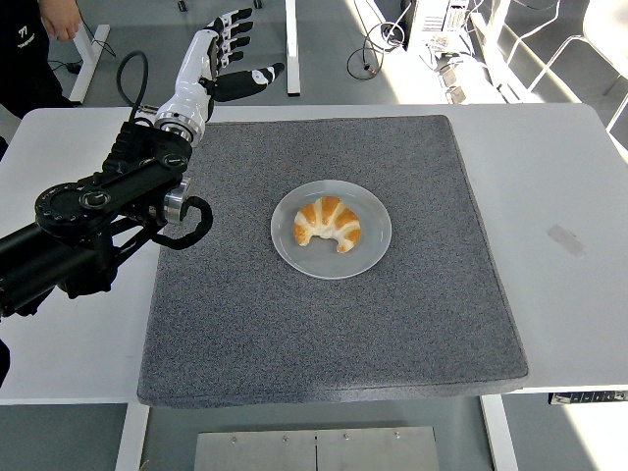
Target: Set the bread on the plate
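A golden croissant lies on the pale round plate in the middle of the grey mat. My left hand is raised high at the upper left, well away from the plate, its black fingers spread and holding nothing. Its black forearm runs in from the left edge over the table's left side. The right arm is out of view.
The grey mat covers most of the white table. A person's dark sleeve and hand show at the top left corner. Desk legs and cables stand on the floor beyond the far edge.
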You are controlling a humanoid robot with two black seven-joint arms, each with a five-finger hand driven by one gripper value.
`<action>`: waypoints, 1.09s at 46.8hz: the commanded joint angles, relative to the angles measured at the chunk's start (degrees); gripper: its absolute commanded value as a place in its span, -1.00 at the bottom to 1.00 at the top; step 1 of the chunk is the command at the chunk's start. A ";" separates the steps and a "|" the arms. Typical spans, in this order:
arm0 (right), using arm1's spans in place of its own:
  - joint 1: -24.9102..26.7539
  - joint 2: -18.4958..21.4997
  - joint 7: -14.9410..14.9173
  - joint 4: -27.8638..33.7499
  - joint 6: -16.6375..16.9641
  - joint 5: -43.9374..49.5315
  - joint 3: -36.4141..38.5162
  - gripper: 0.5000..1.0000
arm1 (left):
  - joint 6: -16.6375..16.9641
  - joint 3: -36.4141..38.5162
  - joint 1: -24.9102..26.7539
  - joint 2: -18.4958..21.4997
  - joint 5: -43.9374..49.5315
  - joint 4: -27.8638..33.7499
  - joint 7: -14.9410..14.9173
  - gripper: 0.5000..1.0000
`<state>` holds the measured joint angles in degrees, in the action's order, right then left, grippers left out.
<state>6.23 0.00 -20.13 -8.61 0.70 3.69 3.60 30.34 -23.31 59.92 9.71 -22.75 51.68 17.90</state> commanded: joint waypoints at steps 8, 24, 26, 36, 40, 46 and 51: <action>0.01 0.00 0.00 0.00 0.00 0.00 0.00 1.00 | -0.19 -2.43 -1.91 -0.13 5.26 -2.20 2.05 0.48; 0.01 0.00 0.00 0.00 0.00 0.00 0.00 1.00 | -0.98 -9.47 -4.28 -1.10 8.86 -7.12 2.84 0.48; 0.01 0.00 0.00 0.00 0.00 0.00 0.00 1.00 | -1.42 -10.00 -4.46 -1.71 9.74 -8.00 2.84 0.49; 0.01 0.00 0.00 0.00 0.00 0.00 0.00 1.00 | -5.99 -12.72 -5.69 -2.07 13.87 -10.98 4.59 0.59; 0.01 0.00 0.00 0.00 0.00 0.00 0.00 1.00 | -8.27 -14.04 -5.69 -2.42 13.96 -13.01 5.12 0.61; 0.01 0.00 0.00 0.00 0.00 0.00 0.00 1.00 | -9.77 -14.13 -5.69 -3.03 13.78 -13.71 5.39 0.63; 0.01 0.00 0.00 -0.53 0.09 0.00 0.18 1.00 | -9.86 -13.69 -5.60 -2.95 13.61 -13.71 7.75 0.63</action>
<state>6.24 0.00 -20.13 -8.65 0.72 3.69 3.60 20.54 -37.29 54.23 6.70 -9.00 37.96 23.98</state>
